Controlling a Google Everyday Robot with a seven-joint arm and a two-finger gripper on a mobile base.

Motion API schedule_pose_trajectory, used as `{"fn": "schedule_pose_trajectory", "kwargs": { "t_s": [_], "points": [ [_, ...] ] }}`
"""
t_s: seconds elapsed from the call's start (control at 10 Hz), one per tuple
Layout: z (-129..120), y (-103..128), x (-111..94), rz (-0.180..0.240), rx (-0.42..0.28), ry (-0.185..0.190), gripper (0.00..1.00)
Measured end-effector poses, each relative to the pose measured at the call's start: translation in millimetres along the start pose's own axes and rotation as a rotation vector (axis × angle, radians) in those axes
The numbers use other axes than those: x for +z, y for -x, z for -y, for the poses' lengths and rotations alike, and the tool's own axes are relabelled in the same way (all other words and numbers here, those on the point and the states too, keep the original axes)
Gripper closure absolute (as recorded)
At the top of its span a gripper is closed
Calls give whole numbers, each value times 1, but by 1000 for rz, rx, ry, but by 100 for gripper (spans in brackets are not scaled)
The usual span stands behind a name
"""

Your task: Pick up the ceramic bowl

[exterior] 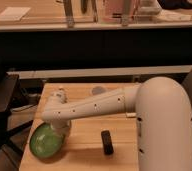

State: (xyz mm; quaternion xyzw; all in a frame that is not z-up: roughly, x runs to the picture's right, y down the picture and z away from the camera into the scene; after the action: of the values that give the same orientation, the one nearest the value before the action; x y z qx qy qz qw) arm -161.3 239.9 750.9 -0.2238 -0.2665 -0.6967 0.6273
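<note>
The green ceramic bowl (44, 142) is at the front left corner of the wooden table (84, 155). It is tilted, with its right rim raised under my wrist. My gripper (62, 131) points down at the end of the white arm (104, 106) and is shut on that raised rim. The arm hides most of the fingers.
A small black block (107, 142) lies on the table to the right of the bowl. A flat grey disc (97, 91) sits at the table's back edge. A small white object (62, 93) stands behind my wrist. A dark chair (1, 102) is to the left.
</note>
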Motion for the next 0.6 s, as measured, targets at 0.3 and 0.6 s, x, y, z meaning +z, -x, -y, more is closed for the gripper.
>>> {"fn": "schedule_pose_trajectory", "kwargs": {
  "t_s": [0.3,0.6],
  "points": [
    [-13,-9,-21,-4,14,-2,100],
    [-16,-14,-29,-6,18,-3,100]
  ]
}}
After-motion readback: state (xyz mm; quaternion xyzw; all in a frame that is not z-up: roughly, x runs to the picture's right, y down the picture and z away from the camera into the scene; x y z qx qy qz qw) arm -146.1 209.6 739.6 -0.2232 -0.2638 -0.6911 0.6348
